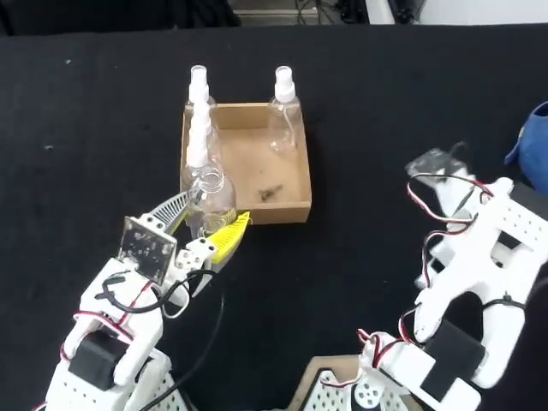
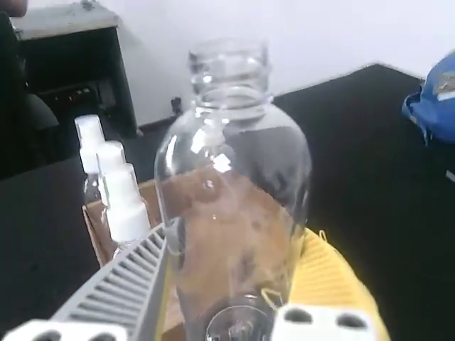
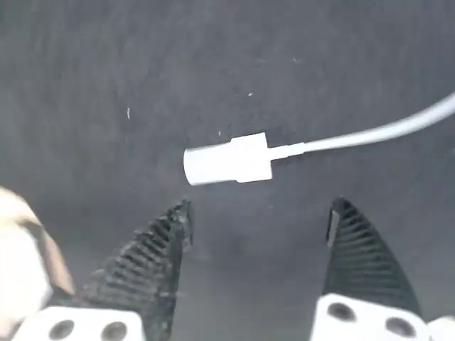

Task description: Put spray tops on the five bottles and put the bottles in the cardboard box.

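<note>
Left gripper (image 1: 218,208) clamped on an uncapped bottle (image 1: 210,195), grey finger on one side of the clear body and yellow finger on the other; in the left wrist view the bottle (image 2: 234,192) stands upright between them, open threaded neck on top. Right gripper (image 3: 259,206) spread wide, nothing held, black fingers hanging over the table (image 3: 106,71). Count: five bottles seen, four with spray tops fitted, one bare; one loose spray top (image 3: 227,160); one cardboard box (image 1: 295,201). Loose spray top lies flat on the black table just beyond the right gripper's fingertips, roughly centred on the gap between them, not touching either; its thin dip tube (image 3: 377,131) trails off to one side. Held bottle sits at the box's near-left corner, over the near wall; cannot tell whether its base is inside or outside. Box open on top. Far-right bottle (image 1: 283,116) stands in its far-right corner, two mid-left bottles (image 1: 199,141) against its left wall, far-left bottle (image 1: 199,90) at the far-left corner, though whether that one is inside the wall is unclear. Small dark mark on the box floor close to the near wall. Blue object (image 1: 535,145) at the table's right edge, well apart from the box.
</note>
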Robot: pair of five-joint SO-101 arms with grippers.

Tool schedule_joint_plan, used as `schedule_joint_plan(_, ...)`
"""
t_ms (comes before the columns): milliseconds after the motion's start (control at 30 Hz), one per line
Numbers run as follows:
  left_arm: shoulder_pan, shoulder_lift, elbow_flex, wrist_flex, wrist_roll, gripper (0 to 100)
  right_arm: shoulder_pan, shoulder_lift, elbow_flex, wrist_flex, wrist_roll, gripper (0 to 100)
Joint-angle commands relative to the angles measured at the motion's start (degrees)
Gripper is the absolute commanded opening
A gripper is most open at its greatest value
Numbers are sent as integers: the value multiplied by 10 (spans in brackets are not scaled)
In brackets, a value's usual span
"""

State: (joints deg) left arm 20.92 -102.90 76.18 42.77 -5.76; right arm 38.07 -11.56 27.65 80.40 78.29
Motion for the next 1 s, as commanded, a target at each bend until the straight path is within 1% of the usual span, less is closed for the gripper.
schedule_joint_plan(0, 4, -5, -2, -18, 5, 29, 14, -2, -30, -15, 183, 266)
schedule_joint_plan(133, 4, -5, -1, -18, 5, 29, 16, -2, 17, -99, 316, 265)
schedule_joint_plan(267, 4, -5, -1, -18, 4, 29, 17, -2, 87, -146, 447, 265)
schedule_joint_plan(367, 4, -5, -1, -18, 4, 29, 17, -2, 131, -191, 497, 264)
schedule_joint_plan(600, 3, -5, -5, -18, 4, 29, 17, -2, 218, -315, 531, 264)
schedule_joint_plan(733, 3, -5, -5, -18, 4, 29, 17, -2, 258, -353, 532, 255)
schedule_joint_plan(767, 3, -5, -5, -18, 4, 29, 17, -5, 265, -356, 532, 229)
schedule_joint_plan(833, 3, -5, -5, -18, 4, 29, 17, -7, 273, -350, 528, 142)
schedule_joint_plan(900, 3, -5, -5, -17, 4, 29, 17, -8, 271, -347, 489, 31)
schedule_joint_plan(933, 3, -5, -5, -15, 4, 29, 14, -8, 270, -353, 461, 5)
schedule_joint_plan(967, 3, -5, -5, -15, 4, 29, 16, -8, 262, -355, 429, 27)
